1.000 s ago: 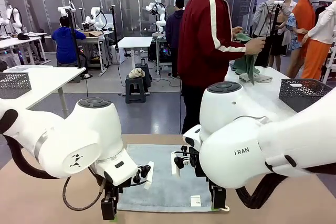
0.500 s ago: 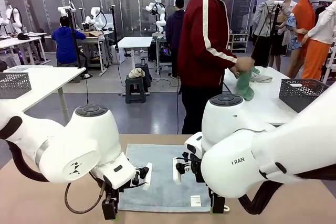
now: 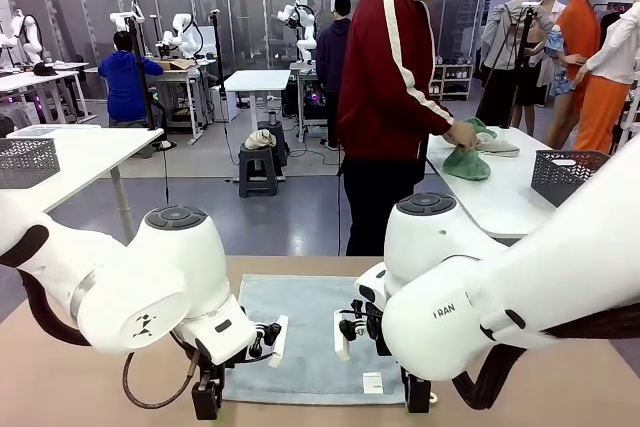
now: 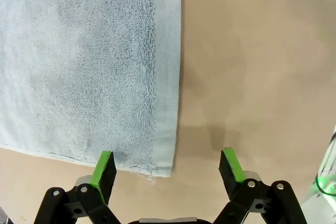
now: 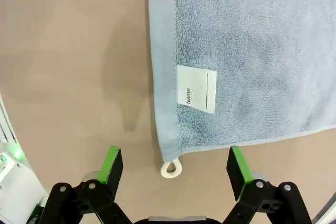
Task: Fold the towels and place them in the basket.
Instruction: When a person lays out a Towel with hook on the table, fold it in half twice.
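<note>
Green towel [image 3: 467, 164], earlier held up, now on table [image 3: 500, 202] at right; left claw [image 4: 167, 167], right claw [image 5: 172, 167] spread over blue towel [image 3: 310, 332] corners.

Two glossy white arms with bulbous joints topped by dark grey caps. The left arm [image 3: 150, 287] trails a black cable [image 3: 135, 397]; the right arm [image 3: 500, 297] bears grey lettering. The left gripper [image 4: 167, 157] and right gripper [image 5: 174, 155] are black, with green pads [image 4: 104, 165] and small silver screws.

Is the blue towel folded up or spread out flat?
Spread out flat. The light blue towel lies in one layer on the tan table, near corners flat, its name label showing.
</note>
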Action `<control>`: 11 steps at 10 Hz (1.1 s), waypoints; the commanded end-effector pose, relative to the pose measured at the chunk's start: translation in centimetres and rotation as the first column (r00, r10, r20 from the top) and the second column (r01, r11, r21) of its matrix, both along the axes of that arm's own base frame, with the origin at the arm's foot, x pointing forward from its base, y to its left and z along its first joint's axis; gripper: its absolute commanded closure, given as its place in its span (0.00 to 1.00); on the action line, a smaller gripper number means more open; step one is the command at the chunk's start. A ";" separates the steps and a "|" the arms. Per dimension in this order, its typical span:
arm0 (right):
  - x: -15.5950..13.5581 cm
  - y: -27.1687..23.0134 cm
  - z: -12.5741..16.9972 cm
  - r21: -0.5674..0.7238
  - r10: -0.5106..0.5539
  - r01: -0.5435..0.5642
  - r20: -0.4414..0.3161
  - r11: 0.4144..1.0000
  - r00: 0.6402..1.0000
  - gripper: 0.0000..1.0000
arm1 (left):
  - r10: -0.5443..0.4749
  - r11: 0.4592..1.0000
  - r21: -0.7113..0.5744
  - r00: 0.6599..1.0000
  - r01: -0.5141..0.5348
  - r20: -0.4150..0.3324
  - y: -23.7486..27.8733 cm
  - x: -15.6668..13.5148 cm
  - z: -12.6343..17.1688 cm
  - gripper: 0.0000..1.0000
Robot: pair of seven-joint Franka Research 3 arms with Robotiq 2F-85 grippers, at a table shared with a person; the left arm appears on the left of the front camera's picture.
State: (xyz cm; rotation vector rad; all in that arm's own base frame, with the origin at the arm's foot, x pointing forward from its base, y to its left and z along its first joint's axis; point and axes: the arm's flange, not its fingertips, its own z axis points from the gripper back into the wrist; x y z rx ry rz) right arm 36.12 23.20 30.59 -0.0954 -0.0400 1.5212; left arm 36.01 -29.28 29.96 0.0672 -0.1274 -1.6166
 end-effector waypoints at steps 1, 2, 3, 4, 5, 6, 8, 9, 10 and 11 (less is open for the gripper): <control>1.0 0.1 -0.8 -0.001 0.014 -0.014 0.015 1.000 1.000 0.00 | -0.038 0.999 -0.005 0.999 0.038 0.008 -0.1 0.9 0.1 0.00; 1.2 0.0 -1.0 0.001 0.012 -0.012 0.011 1.000 1.000 0.00 | -0.042 0.999 -0.005 0.999 0.042 -0.002 -0.1 1.1 0.1 0.00; 1.3 0.0 -1.2 0.001 0.013 -0.013 0.013 1.000 1.000 0.00 | -0.053 0.999 -0.014 0.999 0.052 -0.008 -0.1 1.2 0.1 0.00; 1.4 -0.1 -1.4 0.001 0.016 -0.016 0.014 1.000 1.000 0.00 | -0.063 0.998 -0.018 0.998 0.062 -0.019 0.0 1.4 0.0 0.00; 1.5 -0.1 -1.6 0.000 0.019 -0.019 0.007 1.000 1.000 0.00 | -0.068 0.998 -0.014 0.997 0.068 -0.026 0.0 1.5 0.0 0.00; 1.6 -0.2 -1.8 -0.001 0.020 -0.020 0.004 1.000 1.000 0.00 | -0.072 0.997 -0.016 0.997 0.072 -0.031 0.0 1.6 -0.1 0.00; 1.7 -0.2 -2.0 0.002 0.035 -0.035 -0.019 0.999 0.999 0.19 | -0.070 0.998 -0.009 0.997 0.070 -0.028 0.1 1.7 -0.1 0.15; 1.7 -0.1 -2.0 0.003 0.034 -0.034 -0.006 0.999 0.999 0.19 | -0.069 0.998 -0.010 0.997 0.069 -0.033 0.1 1.7 -0.1 0.19; 1.6 -0.1 -2.0 -0.001 0.032 -0.032 -0.001 0.999 0.999 0.19 | -0.067 0.998 -0.016 0.997 0.066 -0.037 0.2 1.7 0.0 0.19; 1.7 -0.2 -1.9 -0.003 0.031 -0.031 0.003 1.000 1.000 0.19 | -0.061 0.998 -0.018 0.997 0.061 -0.041 0.3 1.8 0.1 0.19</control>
